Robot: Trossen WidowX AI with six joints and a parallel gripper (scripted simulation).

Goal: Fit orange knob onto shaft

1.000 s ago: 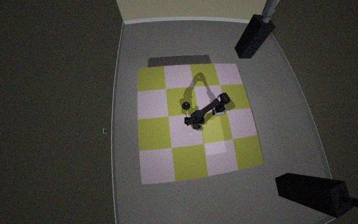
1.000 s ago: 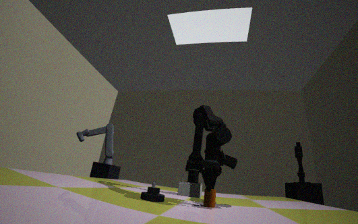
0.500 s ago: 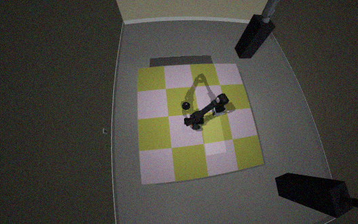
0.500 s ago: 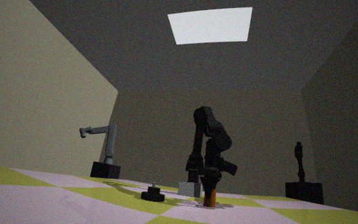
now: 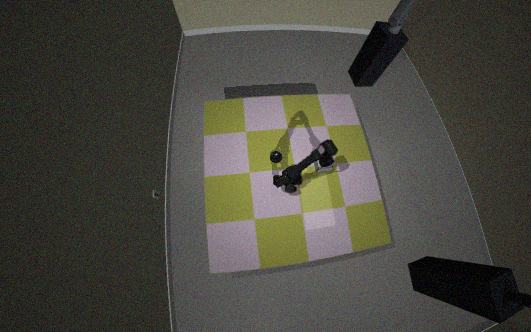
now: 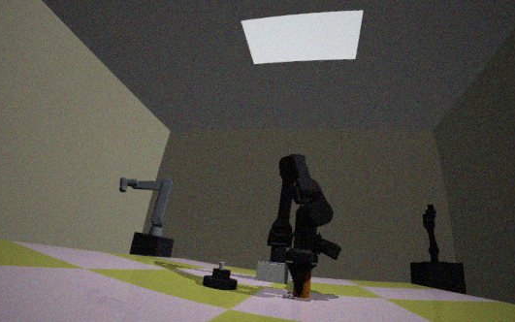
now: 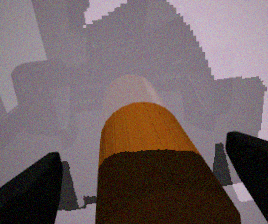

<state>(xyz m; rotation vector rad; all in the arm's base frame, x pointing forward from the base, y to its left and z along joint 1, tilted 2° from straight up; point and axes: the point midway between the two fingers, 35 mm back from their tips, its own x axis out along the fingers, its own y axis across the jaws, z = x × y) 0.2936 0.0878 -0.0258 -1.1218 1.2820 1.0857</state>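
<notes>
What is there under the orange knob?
The orange knob stands on a pale pink square of the checkered surface; its underside, with any hole, is hidden.

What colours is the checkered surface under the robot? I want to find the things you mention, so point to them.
Yellow-green and pale pink squares (image 5: 280, 237) (image 6: 44, 291); the top view shows them best.

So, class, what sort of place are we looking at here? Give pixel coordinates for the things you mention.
Probably a robotics test room: a black robot arm (image 5: 306, 163) (image 6: 305, 194) works on a checkered surface (image 5: 280, 240) (image 6: 131, 296), and a grey arm (image 6: 164, 201) stands on a black block (image 6: 151, 244).
</notes>
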